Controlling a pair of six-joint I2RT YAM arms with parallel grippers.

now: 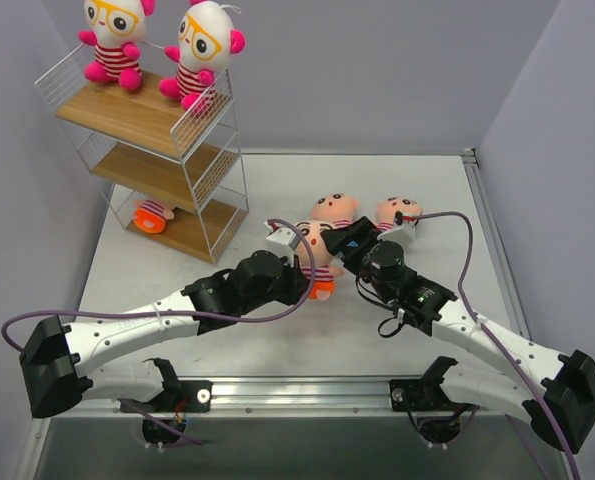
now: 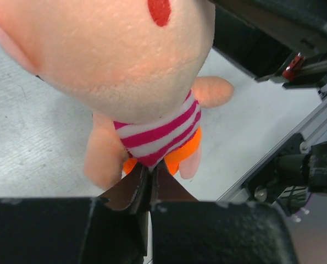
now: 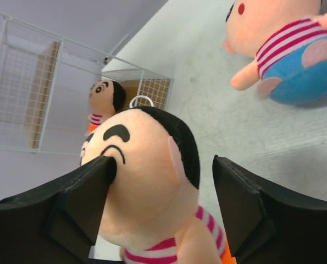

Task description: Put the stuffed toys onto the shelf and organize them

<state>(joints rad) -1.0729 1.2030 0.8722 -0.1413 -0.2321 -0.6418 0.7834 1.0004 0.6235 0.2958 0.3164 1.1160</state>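
Peach-skinned plush doll in a pink-and-white striped shirt and orange bottoms (image 1: 317, 262) is held up above the middle of the pale grey tabletop (image 1: 307, 175), between the two grippers. The left gripper (image 2: 150, 168) has its black jaws pressed together at the doll's shirt hem, between the orange legs; it seems to pinch the fabric there, though the tips hide the contact. The right gripper (image 3: 164, 165) has its jaws spread wide around the doll's black-haired head: one finger touches the brow, the other stands apart from the far side.

From this doll, a second peach plush doll (image 1: 334, 208) lies at twelve o'clock and a third peach plush doll (image 1: 397, 211) at two o'clock, both near it on the table.

At ten o'clock stands the three-tier shelf of white wire mesh and light wooden boards (image 1: 209, 175). A fourth peach doll with orange bottoms (image 1: 152, 215) lies on its bottom board. Two white-headed plush dolls with yellow glasses (image 1: 112, 35) (image 1: 207, 45) sit side by side on the top board.
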